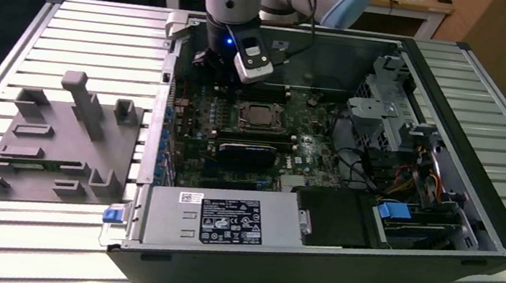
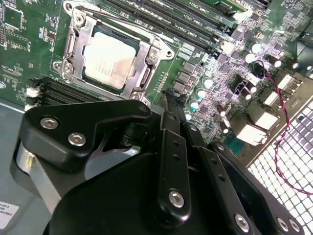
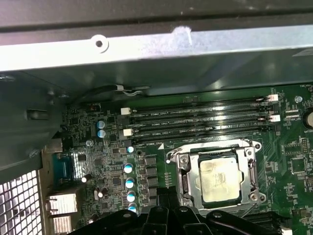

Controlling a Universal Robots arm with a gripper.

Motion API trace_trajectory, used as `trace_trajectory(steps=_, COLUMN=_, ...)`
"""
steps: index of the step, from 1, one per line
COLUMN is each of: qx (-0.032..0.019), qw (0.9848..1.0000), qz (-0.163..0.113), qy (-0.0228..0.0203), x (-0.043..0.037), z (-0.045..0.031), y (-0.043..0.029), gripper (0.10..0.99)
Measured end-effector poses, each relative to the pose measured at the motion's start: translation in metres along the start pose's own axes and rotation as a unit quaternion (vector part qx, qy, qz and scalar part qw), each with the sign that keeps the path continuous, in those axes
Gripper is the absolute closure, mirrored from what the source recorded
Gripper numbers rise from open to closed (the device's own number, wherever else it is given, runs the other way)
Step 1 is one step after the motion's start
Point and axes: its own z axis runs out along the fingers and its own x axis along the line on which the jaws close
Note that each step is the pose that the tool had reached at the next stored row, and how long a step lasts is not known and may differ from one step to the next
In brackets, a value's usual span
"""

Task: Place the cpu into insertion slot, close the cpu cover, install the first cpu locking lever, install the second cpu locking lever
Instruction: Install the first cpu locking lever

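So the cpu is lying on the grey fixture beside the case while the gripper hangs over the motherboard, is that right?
Not quite: the cpu sits in the insertion slot on the motherboard, as both wrist views show. The gripper does hang over the motherboard.

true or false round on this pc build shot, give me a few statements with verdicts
1. The cpu sits in the insertion slot. True.
2. The cpu cover stands upright, open. False: it lies flat, framing the cpu.
3. The pincer grips the cpu high above the board. False: its tip is close beside the slot in both wrist views, and the cpu is not in it.
4. A grey fixture lies outside the computer case, on the exterior view's left. True.
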Motion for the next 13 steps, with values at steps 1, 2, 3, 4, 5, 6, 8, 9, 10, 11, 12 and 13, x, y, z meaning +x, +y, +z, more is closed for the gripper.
trace_trajectory(steps=1, qx=0.0000, qw=1.0000, qz=0.000, qy=0.0000, x=0.0003, z=0.0000, y=0.0000, gripper=0.984)
trace_trajectory(steps=2, qx=0.0000, qw=1.0000, qz=0.000, qy=0.0000, x=0.0003, z=-0.0003, y=-0.0001, gripper=0.984)
trace_trajectory(steps=3, qx=0.0001, qw=1.0000, qz=0.000, qy=0.0001, x=0.0003, z=-0.0008, y=-0.0001, gripper=0.984)
trace_trajectory(steps=4, qx=0.0000, qw=1.0000, qz=0.000, qy=0.0000, x=0.0002, z=-0.0017, y=0.0000, gripper=0.984)
trace_trajectory(steps=5, qx=0.0000, qw=1.0000, qz=0.000, qy=0.0000, x=0.0001, z=-0.0027, y=0.0000, gripper=0.984)
trace_trajectory(steps=6, qx=0.0000, qw=1.0000, qz=0.000, qy=0.0001, x=0.0000, z=-0.0039, y=0.0001, gripper=0.984)
trace_trajectory(steps=8, qx=-0.0005, qw=1.0000, qz=0.000, qy=0.0001, x=-0.0001, z=-0.0064, y=0.0002, gripper=0.984)
trace_trajectory(steps=9, qx=-0.0009, qw=1.0000, qz=0.000, qy=0.0001, x=-0.0002, z=-0.0077, y=0.0002, gripper=0.984)
trace_trajectory(steps=10, qx=-0.0015, qw=1.0000, qz=0.000, qy=0.0002, x=-0.0003, z=-0.0085, y=0.0002, gripper=0.984)
trace_trajectory(steps=11, qx=-0.0029, qw=1.0000, qz=0.000, qy=0.0003, x=-0.0003, z=-0.0091, y=0.0003, gripper=0.984)
trace_trajectory(steps=12, qx=-0.0041, qw=1.0000, qz=0.000, qy=0.0005, x=-0.0003, z=-0.0099, y=0.0003, gripper=0.984)
trace_trajectory(steps=13, qx=-0.0050, qw=1.0000, qz=0.000, qy=0.0006, x=-0.0004, z=-0.0108, y=0.0003, gripper=0.984)
